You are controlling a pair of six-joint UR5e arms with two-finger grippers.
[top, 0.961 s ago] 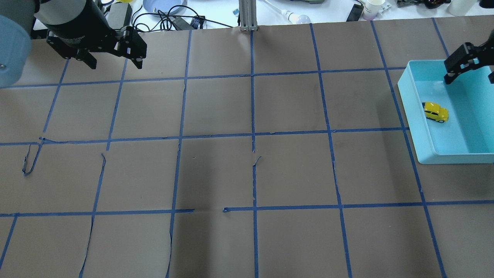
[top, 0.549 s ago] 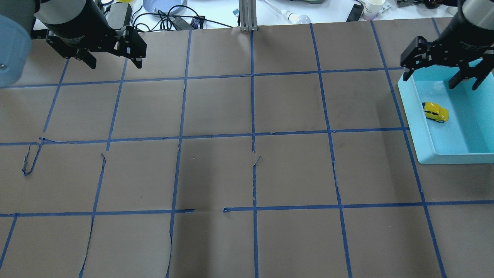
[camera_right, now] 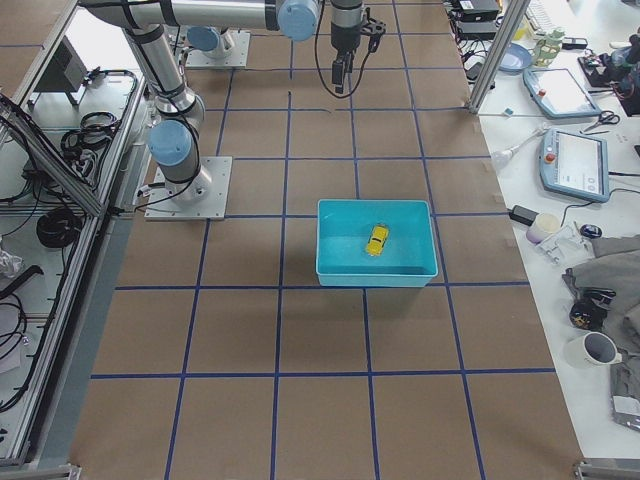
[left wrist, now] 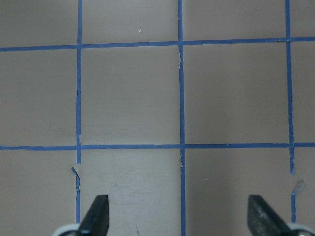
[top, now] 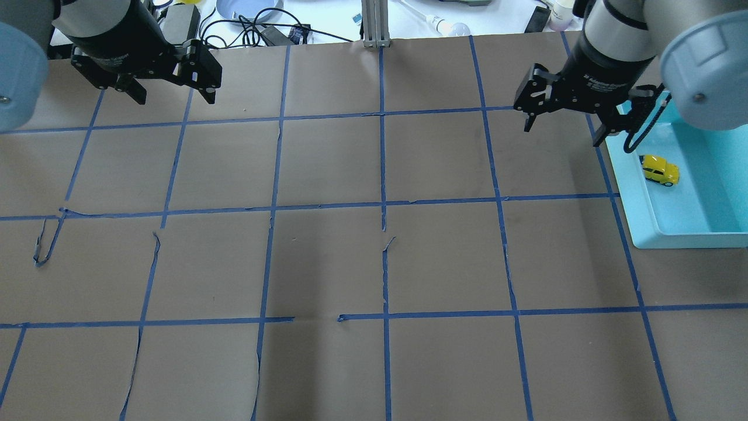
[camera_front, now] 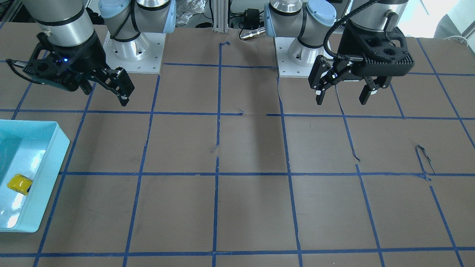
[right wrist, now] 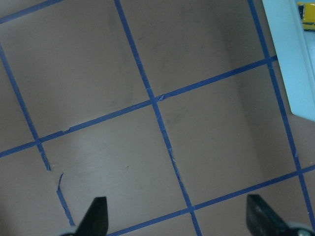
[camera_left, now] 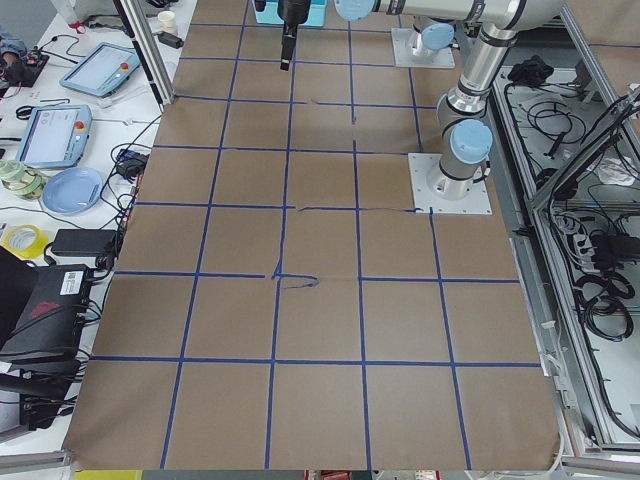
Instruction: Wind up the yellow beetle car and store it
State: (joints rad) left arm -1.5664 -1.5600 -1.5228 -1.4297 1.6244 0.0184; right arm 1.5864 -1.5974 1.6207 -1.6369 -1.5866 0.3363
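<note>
Taped table (top: 327, 263) is carrying teal tray (top: 701, 240) w/ yellow beetle car (top: 660, 170) lying inside, prob. light, rigid, slick, so pinch across body sides; right gripper (top: 564, 131) beside tray, left gripper (top: 175, 100) well apart from tray, both hanging w/ fingers spread, empty.

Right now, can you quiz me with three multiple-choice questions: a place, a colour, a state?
1. Where is the yellow beetle car? A) in the light-blue bin B) on bare table C) in a gripper
2. What colour are the tape lines? A) red B) blue C) white
3. The right gripper is: A) shut on the car B) open, empty C) shut, empty
Answers: 1 A, it sits on the bin's floor; 2 B, a blue grid; 3 B, jaws apart, nothing between.
</note>
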